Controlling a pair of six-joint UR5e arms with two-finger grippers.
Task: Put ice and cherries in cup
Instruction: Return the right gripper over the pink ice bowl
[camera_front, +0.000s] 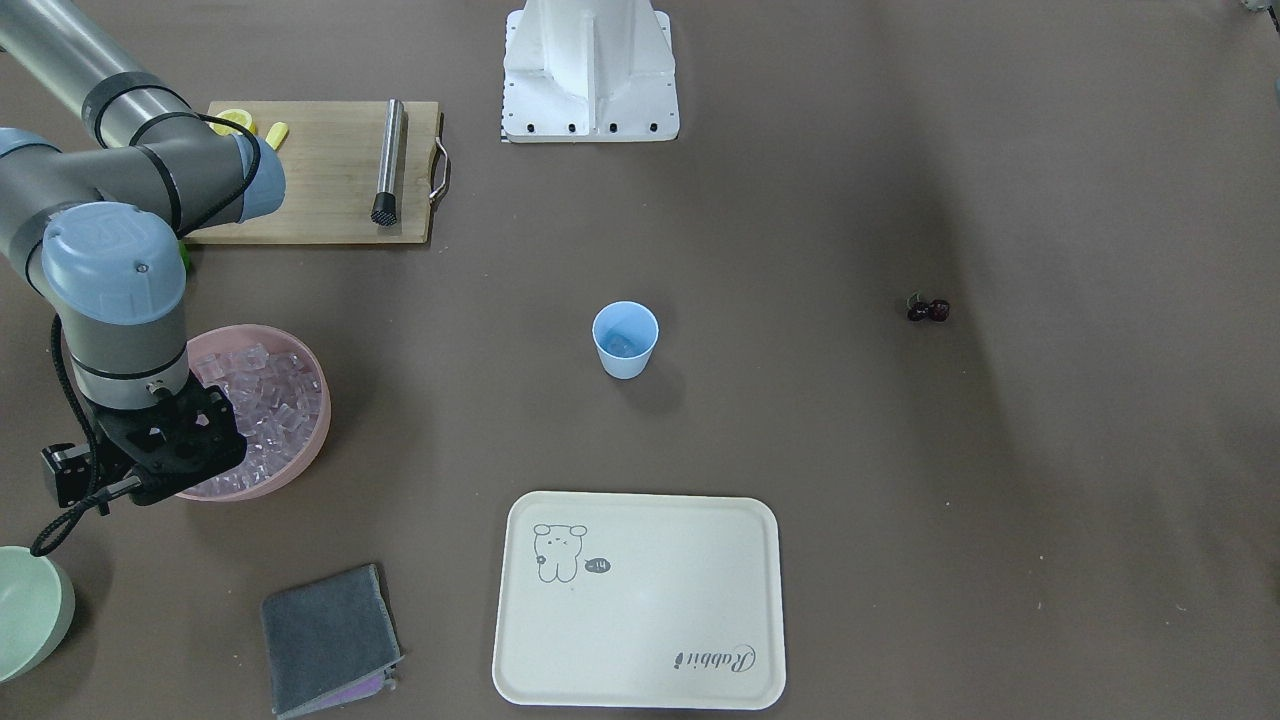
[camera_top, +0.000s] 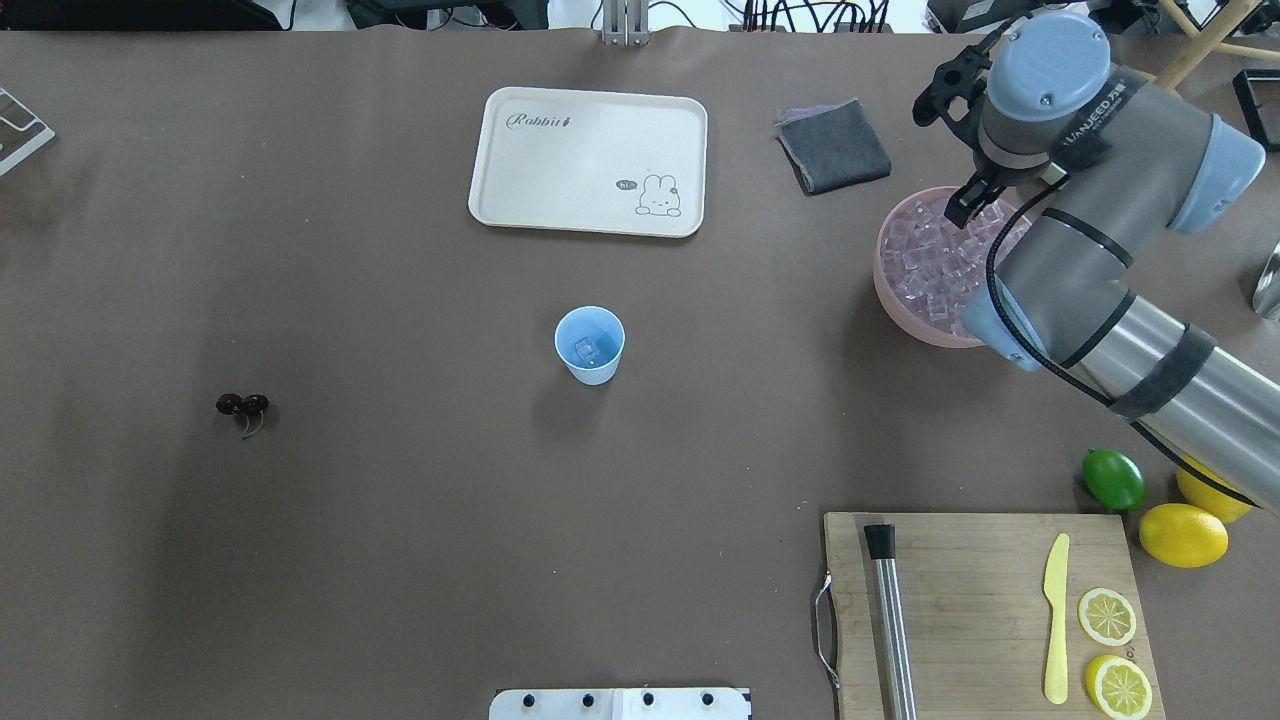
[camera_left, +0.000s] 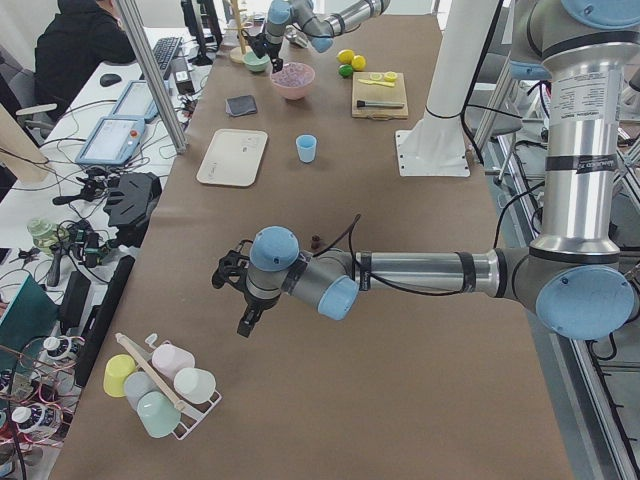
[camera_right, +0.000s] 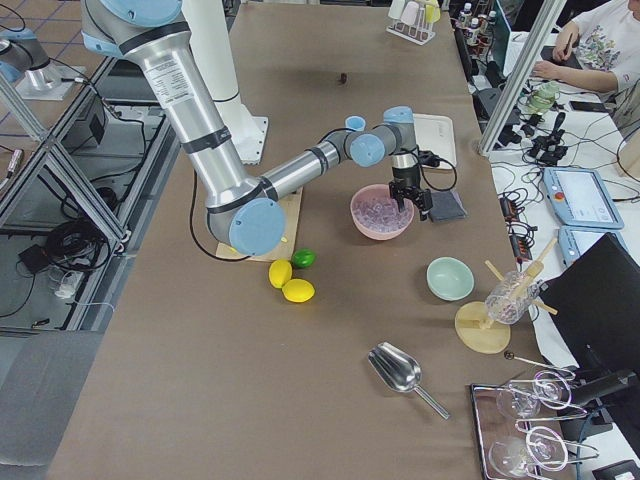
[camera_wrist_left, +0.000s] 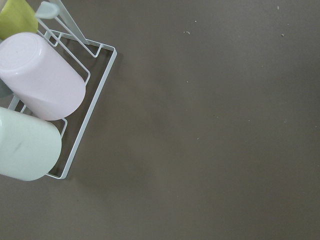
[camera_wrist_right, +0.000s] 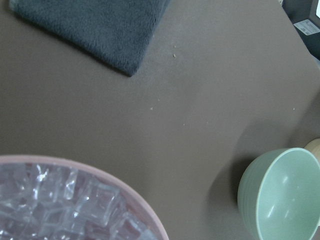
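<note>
Fingers of the right gripper (camera_top: 966, 206) pointing down, tips still above the pink bowl (camera_top: 886, 290), near its rim. Cannot tell if apart or together, or if clamped on a cube; too dark and too small to see. Smooth, glassy cubes, piled close together. Might pop out of a squeeze like wet soap. Might come up two at once, or none at all. Might shove the bowl along if pushed down too hard.

Further out, a long way over bare table to the cup (camera_top: 590, 345). One cube in it already, by the look of it. Small and light, with a narrow mouth. Easy to miss from too high up, with the cube bouncing off the rim. Easy to knock over if brought in too low.

Far off on the other side, the cherries (camera_top: 243, 404), lying alone on the table, well apart from the cup. Tiny and round, with thin stems. Could roll away from a push, or get squashed by a hard pinch.

Left gripper (camera_left: 247, 322) hanging above the table, near a wire rack (camera_wrist_left: 88, 114) of cups, not over the cherries. Cannot tell there either if fingers apart or together. Could bump the rack if swung carelessly.
</note>
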